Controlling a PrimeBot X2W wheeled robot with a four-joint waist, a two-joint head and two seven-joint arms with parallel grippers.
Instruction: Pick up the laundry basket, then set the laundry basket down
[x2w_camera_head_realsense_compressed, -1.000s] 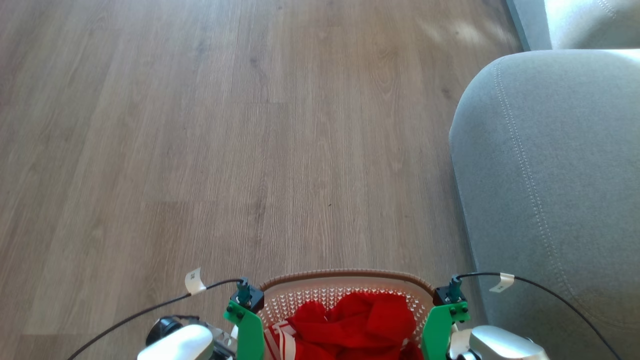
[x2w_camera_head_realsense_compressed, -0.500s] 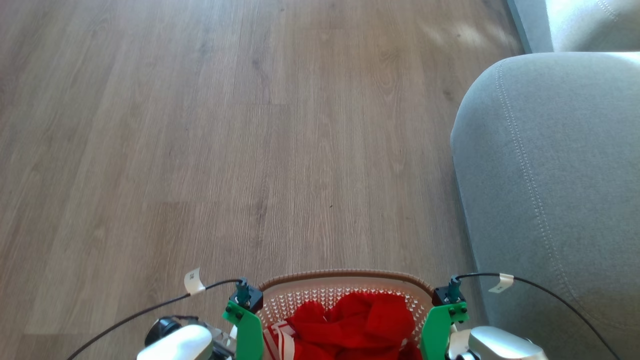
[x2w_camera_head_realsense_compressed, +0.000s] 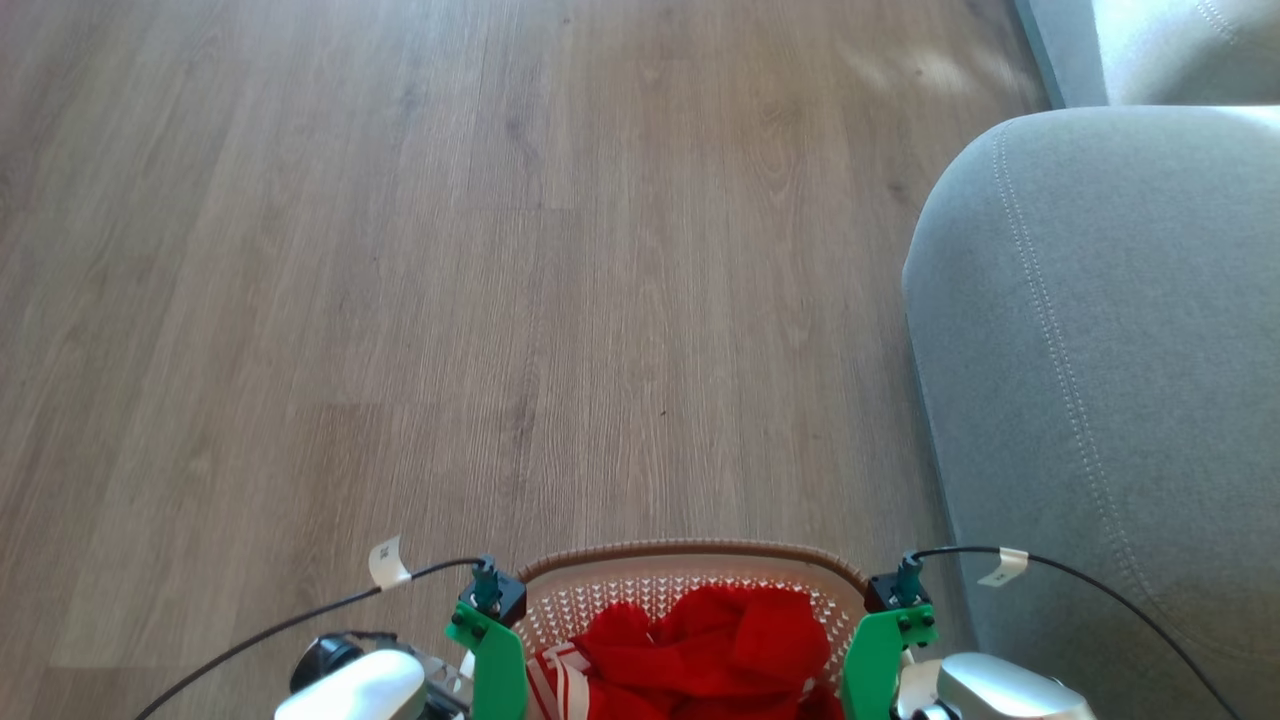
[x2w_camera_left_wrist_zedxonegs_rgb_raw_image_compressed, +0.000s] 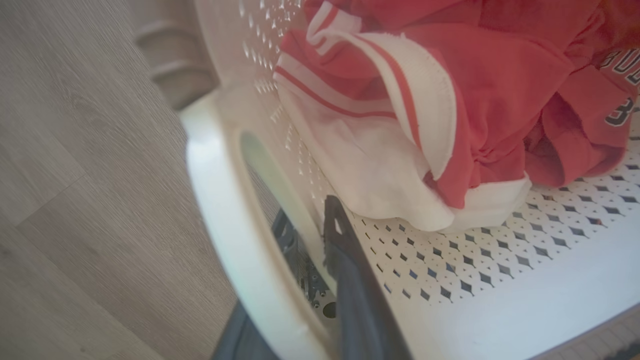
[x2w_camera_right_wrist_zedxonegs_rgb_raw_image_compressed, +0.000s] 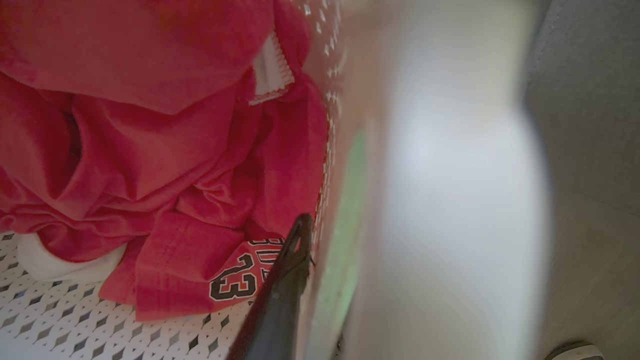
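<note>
number 23 on red jersey (x2w_camera_right_wrist_zedxonegs_rgb_raw_image_compressed: 235, 286)

White laundry basket (x2w_camera_head_realsense_compressed: 690, 549) w/ red clothes (x2w_camera_head_realsense_compressed: 730, 640), sofa (x2w_camera_head_realsense_compressed: 1100, 350) at R.

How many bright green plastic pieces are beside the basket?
2: one green plastic bracket at the white perforated basket's left end, another at its right end; more could hide below the frame.

1. The wood-plank floor (x2w_camera_head_realsense_compressed: 500, 300) stretches ahead of me.
2. A grey stitched sofa armrest (x2w_camera_head_realsense_compressed: 1100, 350) stands on my right.
3. A crumpled red jersey (x2w_camera_head_realsense_compressed: 720, 640) with white striped trim carries a black number 23 (x2w_camera_right_wrist_zedxonegs_rgb_raw_image_compressed: 235, 286).
</note>
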